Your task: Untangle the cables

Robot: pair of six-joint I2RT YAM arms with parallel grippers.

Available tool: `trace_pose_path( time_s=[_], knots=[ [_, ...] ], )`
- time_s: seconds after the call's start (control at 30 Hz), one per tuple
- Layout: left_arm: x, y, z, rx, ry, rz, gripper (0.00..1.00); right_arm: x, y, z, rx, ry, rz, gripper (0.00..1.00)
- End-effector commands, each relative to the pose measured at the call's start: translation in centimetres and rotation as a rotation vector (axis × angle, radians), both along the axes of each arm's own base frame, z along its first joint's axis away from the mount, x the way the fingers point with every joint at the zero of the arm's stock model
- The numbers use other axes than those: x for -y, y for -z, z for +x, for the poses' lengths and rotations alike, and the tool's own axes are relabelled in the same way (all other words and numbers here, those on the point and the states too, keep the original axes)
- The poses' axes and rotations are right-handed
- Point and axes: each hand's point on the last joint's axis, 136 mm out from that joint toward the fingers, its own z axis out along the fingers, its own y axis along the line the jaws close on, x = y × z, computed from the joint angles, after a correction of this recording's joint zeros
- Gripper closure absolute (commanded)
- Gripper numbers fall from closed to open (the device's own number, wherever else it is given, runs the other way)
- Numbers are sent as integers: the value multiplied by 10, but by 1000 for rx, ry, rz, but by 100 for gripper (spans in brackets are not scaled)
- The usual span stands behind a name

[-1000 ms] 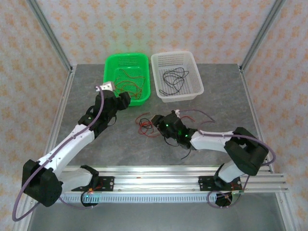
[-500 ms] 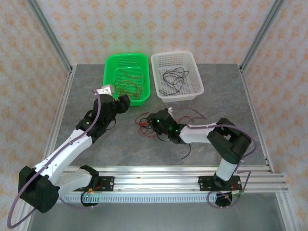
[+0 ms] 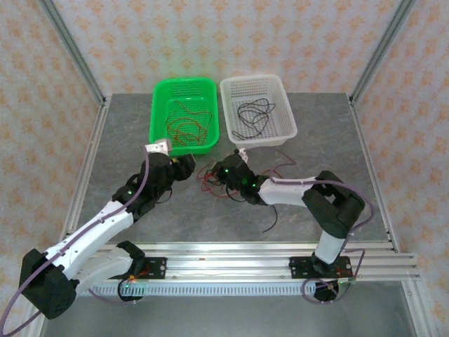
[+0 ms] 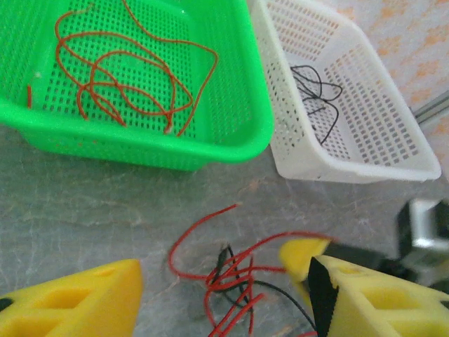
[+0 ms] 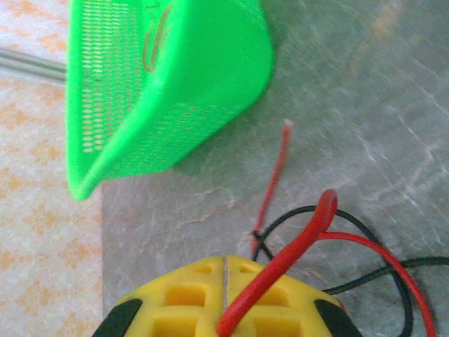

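Pressing its two yellow fingers (image 5: 179, 295) flat together, the right gripper (image 5: 224, 263) is closed on a red cable (image 5: 284, 256) that slants across one finger and vanishes into the seam between them. Past the fingertips that cable bends into a tight loop above the grey table (image 5: 365, 105). A loose red end beyond it points toward the green basket (image 5: 203, 91) and stops short of its corner. The left gripper (image 4: 224, 281) has its jaws partly open with nothing held, high over the table on the near side of the green basket. Between its fingers lies the tangle (image 4: 231, 270) of red and black cables, close to the green basket's front wall but not touching it. Inside the green basket lie loose red cables (image 4: 126, 84) in curls. A white basket (image 4: 330, 158) stands just beside the green basket, on its right, with black cables (image 4: 316, 91) in it. In the top view one black strand (image 3: 272, 219) trails out of the tangle, away from the green basket
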Motion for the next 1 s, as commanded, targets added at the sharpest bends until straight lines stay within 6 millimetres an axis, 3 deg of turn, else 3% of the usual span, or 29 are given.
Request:
trace_pose_path(
  time_s=[0.0,0.13,0.23,0.4,0.53,0.97],
  knots=[
    [1,14,-6,-2,-13,-21,37,-2,-56,-3,174,-77,-23,100],
    [13,44,-10,-41,18,-45,40,-3,-85,-13,232,-149,-40,100],
    [26,53,-12,-45,55,-44,41,-2,-97,-18,243,-180,-52,100],
    [45,41,-13,17,107,-40,41,0,-108,-24,246,-202,-47,100],
    [48,35,-13,58,114,-41,41,-2,-110,-27,240,-219,-22,100],
    [48,52,11,51,56,60,41,-6,-133,-36,260,-262,49,100]
  ],
)
